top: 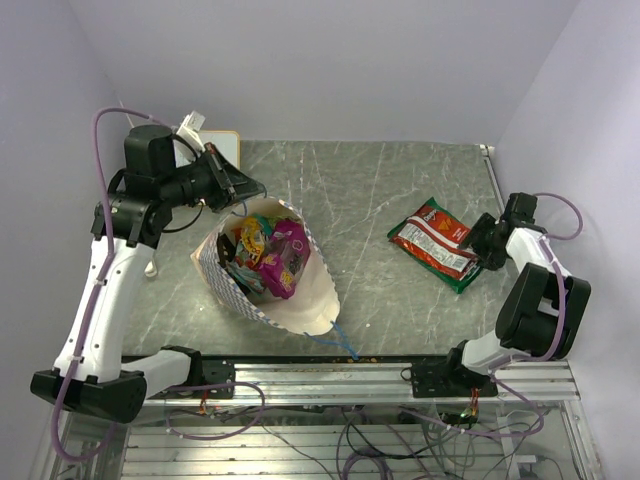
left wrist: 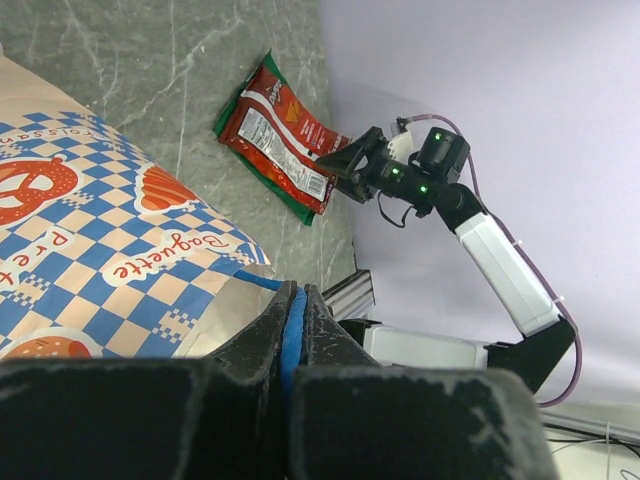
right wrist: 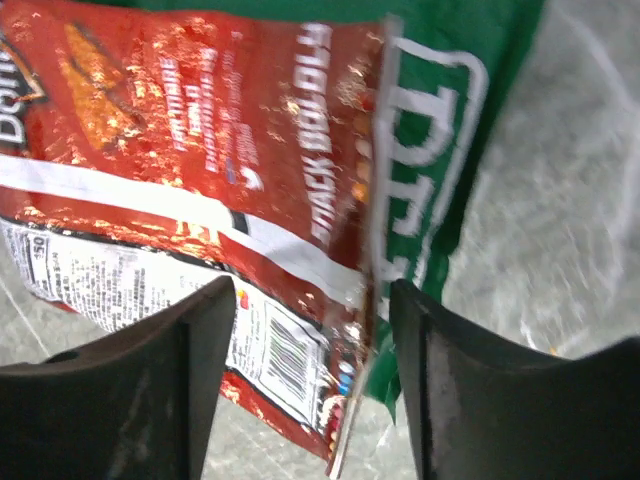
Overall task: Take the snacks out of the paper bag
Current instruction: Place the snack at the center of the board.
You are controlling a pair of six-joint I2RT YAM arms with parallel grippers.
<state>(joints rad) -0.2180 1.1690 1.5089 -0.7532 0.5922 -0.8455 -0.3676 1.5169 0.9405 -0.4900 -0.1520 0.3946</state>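
The paper bag [top: 300,290] stands upright mid-left, mouth open toward the camera, with a purple packet [top: 286,252] and other colourful snacks [top: 250,240] inside. My left gripper [top: 236,196] is shut on the bag's blue cord handle [left wrist: 291,335] at the bag's far rim; the checkered band [left wrist: 90,250] shows in the left wrist view. A red-brown bag with a white label [top: 432,238] lies on a green chip bag [top: 462,276] at the right. My right gripper [top: 484,246] is open, its jaws on either side of the packets' near corner [right wrist: 340,380].
A small whiteboard [top: 222,146] lies at the back left behind the left arm. The table's right edge [top: 497,190] runs beside the right arm. An aluminium rail [top: 380,372] runs along the near edge.
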